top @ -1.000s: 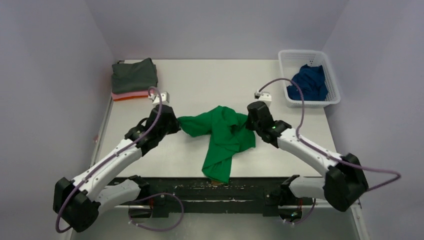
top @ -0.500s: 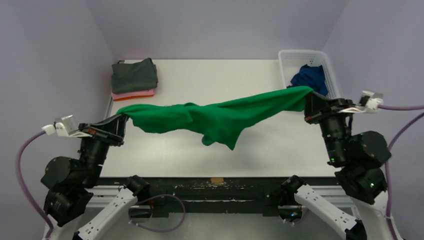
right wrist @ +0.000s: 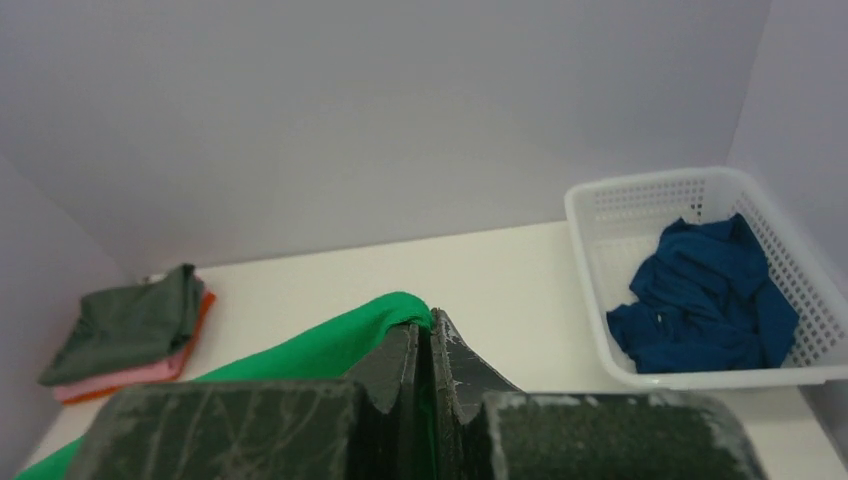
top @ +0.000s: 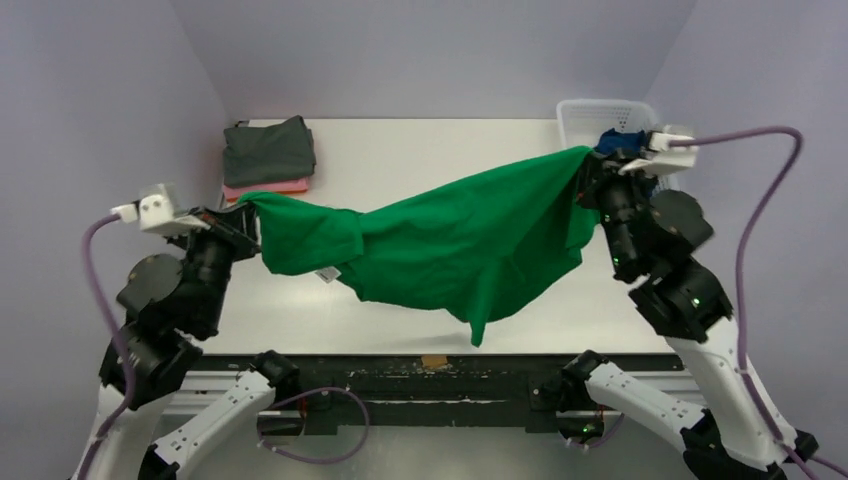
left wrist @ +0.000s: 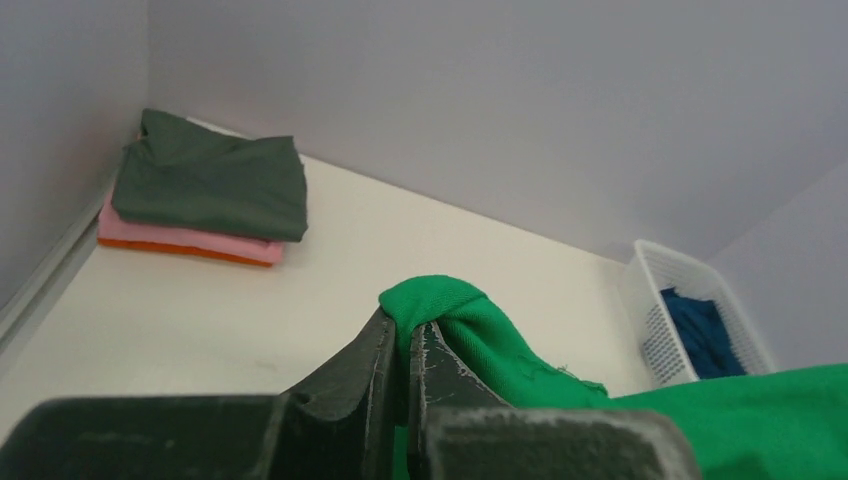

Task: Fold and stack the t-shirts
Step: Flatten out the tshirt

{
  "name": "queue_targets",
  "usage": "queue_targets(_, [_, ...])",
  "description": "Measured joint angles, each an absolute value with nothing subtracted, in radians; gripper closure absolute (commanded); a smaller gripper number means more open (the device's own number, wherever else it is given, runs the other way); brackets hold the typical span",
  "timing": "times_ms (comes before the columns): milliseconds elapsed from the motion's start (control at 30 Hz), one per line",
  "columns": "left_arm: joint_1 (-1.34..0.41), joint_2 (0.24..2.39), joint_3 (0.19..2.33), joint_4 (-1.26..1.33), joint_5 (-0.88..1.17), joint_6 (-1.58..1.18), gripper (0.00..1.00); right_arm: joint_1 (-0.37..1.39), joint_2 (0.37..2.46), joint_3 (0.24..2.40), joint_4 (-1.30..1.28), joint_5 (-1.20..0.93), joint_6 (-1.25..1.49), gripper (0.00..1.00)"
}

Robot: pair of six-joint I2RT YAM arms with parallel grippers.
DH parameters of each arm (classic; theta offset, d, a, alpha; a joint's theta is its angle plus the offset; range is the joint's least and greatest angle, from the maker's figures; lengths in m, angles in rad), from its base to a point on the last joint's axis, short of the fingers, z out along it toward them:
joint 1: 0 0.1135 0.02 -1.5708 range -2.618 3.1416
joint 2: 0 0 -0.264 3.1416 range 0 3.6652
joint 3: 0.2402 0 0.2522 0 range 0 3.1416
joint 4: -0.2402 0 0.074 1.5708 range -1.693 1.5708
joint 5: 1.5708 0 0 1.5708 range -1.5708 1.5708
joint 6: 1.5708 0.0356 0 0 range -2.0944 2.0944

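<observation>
No text, brand, number or sign can be read in any of the views. A small white tag (top: 325, 272) is seen on the hanging green t-shirt (top: 450, 240), but it is too small for anything on it to be made out. A tan patch (top: 433, 361) at the near edge of the table (top: 420, 160) is likewise seen to carry no legible marking.
</observation>
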State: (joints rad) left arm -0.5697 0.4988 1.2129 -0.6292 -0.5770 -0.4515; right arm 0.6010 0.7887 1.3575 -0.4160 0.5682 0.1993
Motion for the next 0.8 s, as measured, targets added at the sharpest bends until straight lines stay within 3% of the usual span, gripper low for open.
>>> queue_targets(300, [-0.558,0.667,1.0,-0.653,-0.616,-0.501,1.0,0.584,0.982,1.11,-0.369,0.589,0.206,1.0])
queue_targets(433, [-0.418,0.802,0.924,-0.634,-0.544,-0.537,1.0,0.482,1.118,1.008,-0.315,0.5,0.24,1.0])
queue_targets(567, [-0.263,1.052,0.928,-0.556,-0.487,-0.556,1.0,0.356,1.328,0.993,-0.229,0.371,0.269,1.0])
queue_targets(733, [-0.203,1.38,1.087,-0.52,-0.433,-0.558,1.0,0.333,1.622,1.106,-0.182,0.316,0.264,1.0])
queue_targets(767, [-0.194,1.45,1.142,-0.518,-0.421,-0.558,0.95,0.334,1.677,1.142,-0.178,0.314,0.261,0.98])
queue_targets(800, [-0.185,1.513,1.198,-0.514,-0.412,-0.558,0.82,0.336,1.731,1.182,-0.167,0.314,0.258,0.89])
